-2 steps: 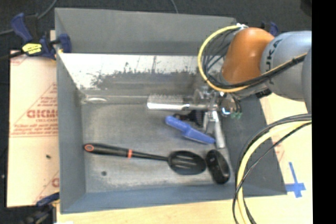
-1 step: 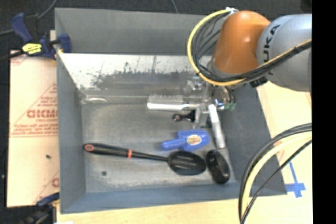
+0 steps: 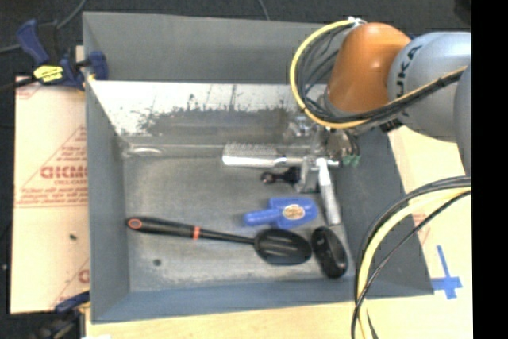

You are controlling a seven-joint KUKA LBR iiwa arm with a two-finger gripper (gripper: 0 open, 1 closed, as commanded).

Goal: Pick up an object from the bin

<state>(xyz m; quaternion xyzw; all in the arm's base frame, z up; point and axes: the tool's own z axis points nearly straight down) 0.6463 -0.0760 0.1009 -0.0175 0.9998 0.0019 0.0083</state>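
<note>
Dark flooring is seen around a grey metal bin (image 3: 103, 194) set mid-frame. Across the lower left of its floor a long black spoon (image 3: 196, 232) with red bands on the handle is laid, bowl to the right. Near the centre one of the gripper's silvery fingers (image 3: 252, 155) is held level. A small blue plastic piece (image 3: 278, 213) with a round orange label is found just above the spoon's bowl, and a black oval object (image 3: 330, 252) just right of that bowl. The gripper (image 3: 313, 171) is lowered right of centre, just above the blue piece. Whether it is open or closed cannot be told.
</note>
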